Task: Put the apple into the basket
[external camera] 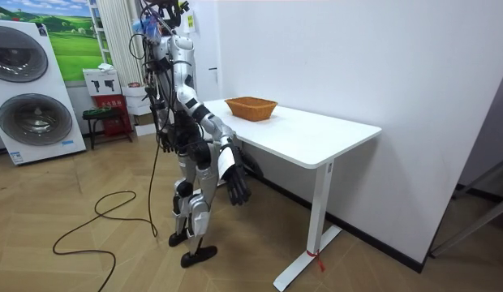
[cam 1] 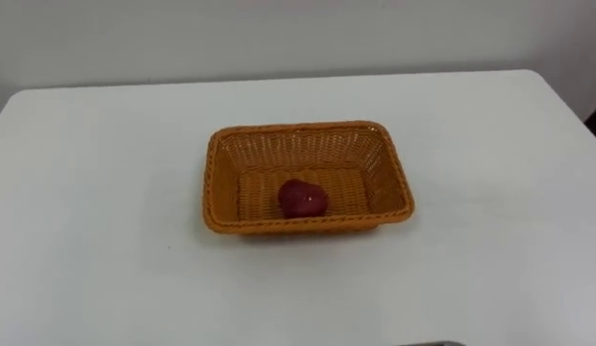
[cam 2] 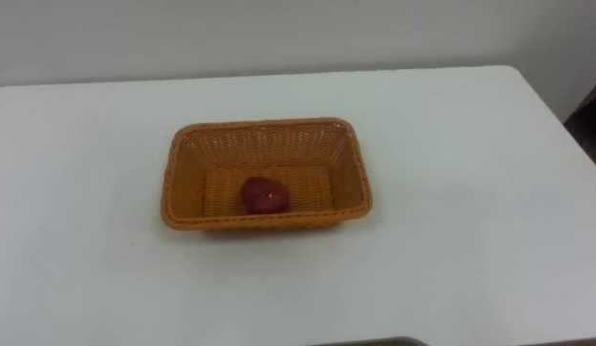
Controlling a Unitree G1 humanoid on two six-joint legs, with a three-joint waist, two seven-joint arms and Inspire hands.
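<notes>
1. Currently the fingers of the right hand hang loose and slightly apart, pointing at the floor and clamped on nothing, as far as the room view shows.
2. That hand hangs at the robot's side, below the level of the desk and well apart from everything on it.
3. The robot stands upright at the near edge of the white desk and faces it, with a pale wall behind the desk.
4. The apple, dark red, lies inside the basket. It rests on the woven floor near the front wall, about midway along it.
5. The basket is a shallow rectangular tray of orange-brown wicker. It stands flat near the middle of the desk, with its long side toward the robot.
6. Progress, as a judgement: with the apple in the basket and the hand empty and lowered, the placing looks done if the basket is the goal. If the apple is meant to come out, the reach, the grasp and the transfer are all left. The pictures do not settle which.
7. Count: one apple, one basket, one desk.
</notes>
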